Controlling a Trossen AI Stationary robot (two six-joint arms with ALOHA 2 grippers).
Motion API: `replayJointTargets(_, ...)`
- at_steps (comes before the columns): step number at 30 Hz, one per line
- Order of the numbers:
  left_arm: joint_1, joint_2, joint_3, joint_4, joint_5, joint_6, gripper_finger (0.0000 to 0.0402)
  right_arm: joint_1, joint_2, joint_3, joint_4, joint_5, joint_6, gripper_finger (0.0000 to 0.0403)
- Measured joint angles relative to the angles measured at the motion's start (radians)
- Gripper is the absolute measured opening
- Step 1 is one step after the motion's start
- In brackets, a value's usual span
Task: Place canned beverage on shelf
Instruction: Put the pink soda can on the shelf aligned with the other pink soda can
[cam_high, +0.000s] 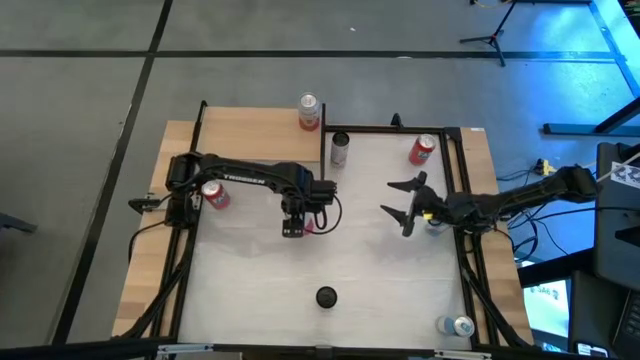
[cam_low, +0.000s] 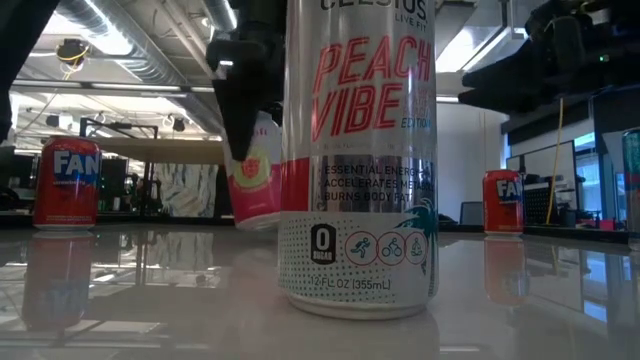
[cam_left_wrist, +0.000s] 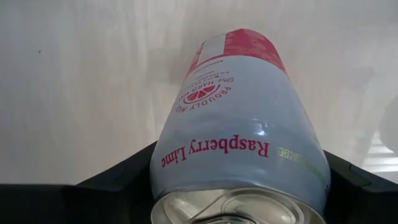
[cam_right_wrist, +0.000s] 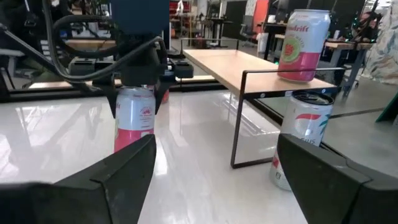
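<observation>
Here, near the middle of the glossy white desk (cam_high: 250, 300), the left gripper (cam_high: 293, 226) clamps its dark fingers (cam_left_wrist: 118, 177) on a smooth cylindrical raspberry-lime can (cam_left_wrist: 239, 130), pink and silver, lifted just off the surface. The shelf (cam_right_wrist: 249, 70), a flat tan wooden board on thin black metal legs, stands at the desk's far edge with another pink can (cam_right_wrist: 301, 43) on it. The right gripper (cam_high: 403, 207) hovers toward the right edge, fingers spread wide and empty.
</observation>
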Motion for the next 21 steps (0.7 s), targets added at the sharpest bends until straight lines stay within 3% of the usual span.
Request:
replayJointTargets(11, -0.031, 0.0, -0.005, 0.039, 0.0, -0.004, 0.0309, 0.0, 0.112, 0.052, 0.0, 0.0, -0.003, 0.0333)
replayJointTargets(21, -0.031, -0.001, -0.005, 0.075, 0.028, -0.008, 0.0337, 0.0, 0.124, 0.052, 0.005, 0.0, -0.004, 0.0333)
